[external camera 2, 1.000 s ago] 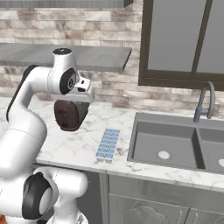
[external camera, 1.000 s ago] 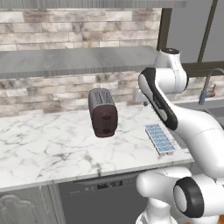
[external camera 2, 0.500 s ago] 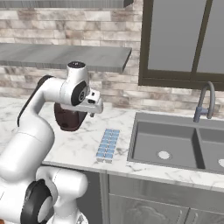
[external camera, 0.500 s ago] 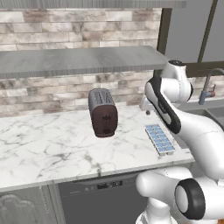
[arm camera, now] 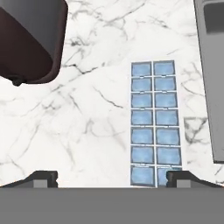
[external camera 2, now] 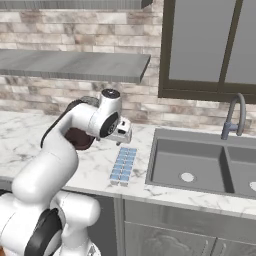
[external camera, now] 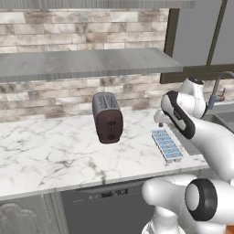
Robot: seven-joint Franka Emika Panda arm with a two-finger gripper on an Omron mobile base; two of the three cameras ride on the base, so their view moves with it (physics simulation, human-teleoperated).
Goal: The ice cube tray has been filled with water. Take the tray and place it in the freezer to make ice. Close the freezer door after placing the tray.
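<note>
Marble bench (external camera: pixel 55 155) was seen to carry the ice cube tray (arm camera: pixel 155 122), untouched between the toaster (external camera: pixel 108 117) and the sink (external camera 2: pixel 200 170), while the gripper (arm camera: pixel 112 178) was poised above it with jaws spread, so the approach was judged in hand and a descent over the tray required.

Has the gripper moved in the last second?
Yes. The gripper has come down and toward the sink, off the toaster to above the ice cube tray.
</note>
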